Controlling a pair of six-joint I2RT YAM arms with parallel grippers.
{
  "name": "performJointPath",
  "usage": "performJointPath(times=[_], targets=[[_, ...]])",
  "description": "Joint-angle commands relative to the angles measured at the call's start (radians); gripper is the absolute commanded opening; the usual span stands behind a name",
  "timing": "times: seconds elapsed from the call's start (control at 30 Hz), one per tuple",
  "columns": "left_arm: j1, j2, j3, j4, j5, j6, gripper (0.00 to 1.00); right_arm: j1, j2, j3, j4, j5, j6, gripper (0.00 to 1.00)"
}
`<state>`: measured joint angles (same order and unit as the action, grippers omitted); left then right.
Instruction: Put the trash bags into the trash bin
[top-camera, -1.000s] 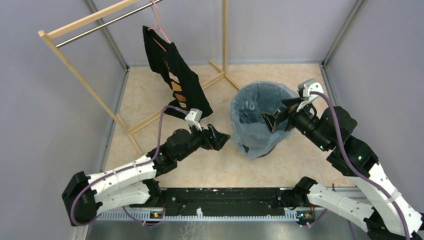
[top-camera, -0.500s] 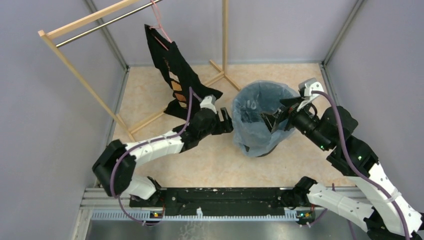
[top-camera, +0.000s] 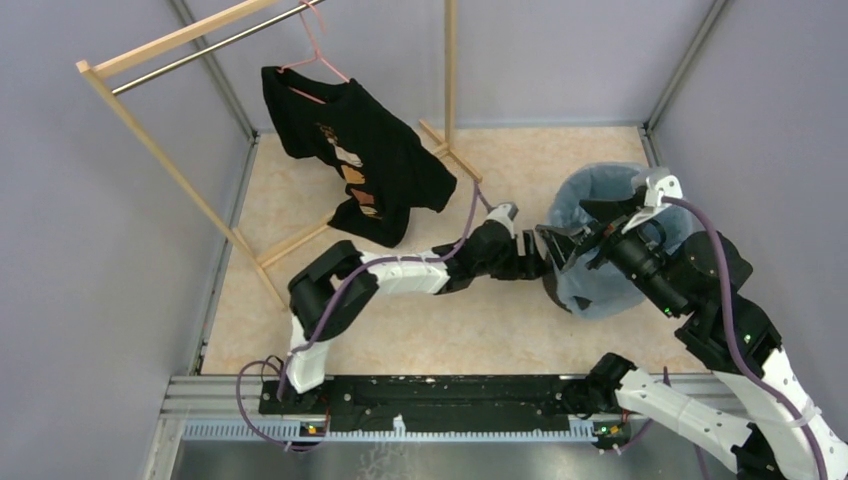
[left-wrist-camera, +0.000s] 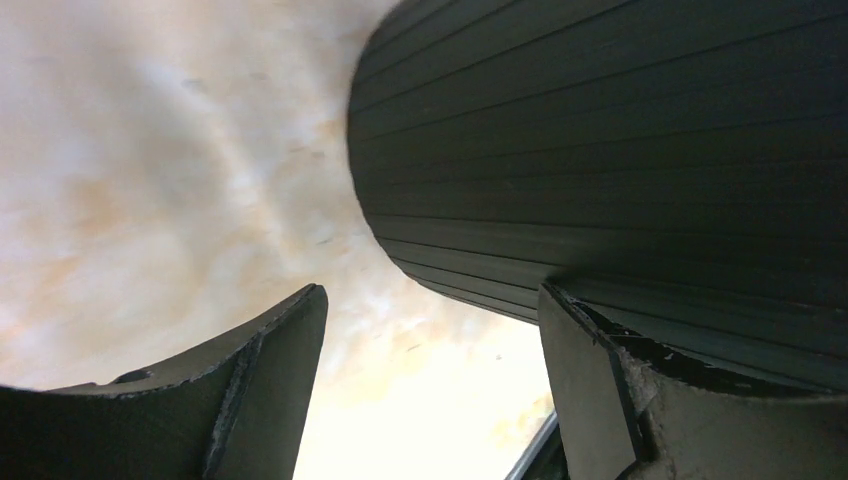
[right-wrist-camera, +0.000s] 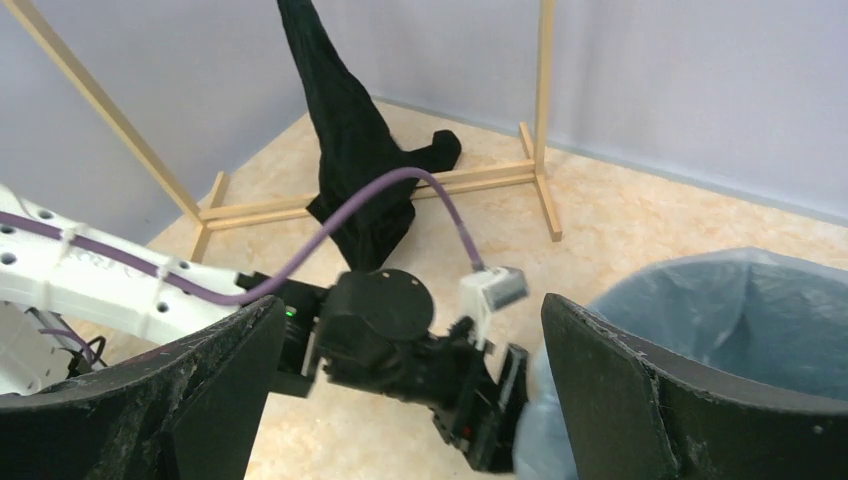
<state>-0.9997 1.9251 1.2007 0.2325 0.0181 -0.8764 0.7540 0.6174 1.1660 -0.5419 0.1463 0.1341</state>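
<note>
The black ribbed trash bin (left-wrist-camera: 620, 150) stands at the right of the floor. The pale blue see-through trash bag (top-camera: 600, 290) lines it and drapes down its outside; it also shows in the right wrist view (right-wrist-camera: 740, 320). My left gripper (top-camera: 545, 264) is open and empty, low on the floor, against the bin's left wall. In the left wrist view the left gripper (left-wrist-camera: 432, 295) has its right finger (left-wrist-camera: 590, 380) beside the ribbed wall. My right gripper (top-camera: 580, 232) is open and empty above the bin's left rim. In its own view the right gripper (right-wrist-camera: 412, 305) looks down on the left wrist.
A black garment with orange patches (top-camera: 365, 160) hangs on a pink hanger from a wooden rack (top-camera: 160, 150) at the back left. The rack's foot bars (top-camera: 445, 150) lie on the floor behind the left arm. Grey walls enclose the beige floor (top-camera: 440, 330).
The left arm has stretched far to the right along the floor, and the bin with its bag has slid right. The right gripper barely moved. The garment swung round on its hanger.
</note>
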Motion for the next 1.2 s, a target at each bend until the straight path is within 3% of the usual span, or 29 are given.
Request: performJointPath(times=[0.0, 0.13, 0.23, 0.33, 0.5, 0.63, 0.7, 0.93, 1.17], targets=[[-0.043, 0.127, 0.169, 0.108, 0.107, -0.041, 0.84, 0.0, -0.01, 0.032, -0.017, 0.016, -0.004, 0.99], [-0.084, 0.258, 0.375, 0.062, 0.178, -0.02, 0.87, 0.0, -0.026, 0.031, -0.024, 0.022, -0.004, 0.99], [-0.112, 0.339, 0.543, -0.072, 0.219, 0.046, 0.88, 0.0, -0.036, 0.029, -0.028, 0.025, -0.002, 0.99], [-0.125, 0.307, 0.508, -0.107, 0.2, 0.094, 0.89, -0.001, -0.043, 0.03, -0.035, 0.029, -0.001, 0.99], [-0.12, 0.056, 0.168, 0.02, 0.189, 0.146, 0.92, -0.001, -0.076, 0.03, -0.04, 0.049, -0.002, 0.99], [-0.125, -0.213, -0.068, 0.04, 0.194, 0.189, 0.93, 0.0, -0.087, 0.046, -0.051, 0.099, 0.0, 0.99], [-0.126, -0.383, -0.135, -0.026, 0.182, 0.218, 0.98, -0.001, -0.072, 0.073, -0.069, 0.114, 0.002, 0.99], [-0.13, -0.82, -0.01, -0.483, 0.041, 0.423, 0.98, 0.001, -0.031, 0.162, -0.101, 0.15, -0.017, 0.99], [-0.129, -1.052, 0.226, -0.764, -0.44, 0.679, 0.98, 0.0, 0.012, 0.199, -0.123, 0.258, -0.012, 0.99]])
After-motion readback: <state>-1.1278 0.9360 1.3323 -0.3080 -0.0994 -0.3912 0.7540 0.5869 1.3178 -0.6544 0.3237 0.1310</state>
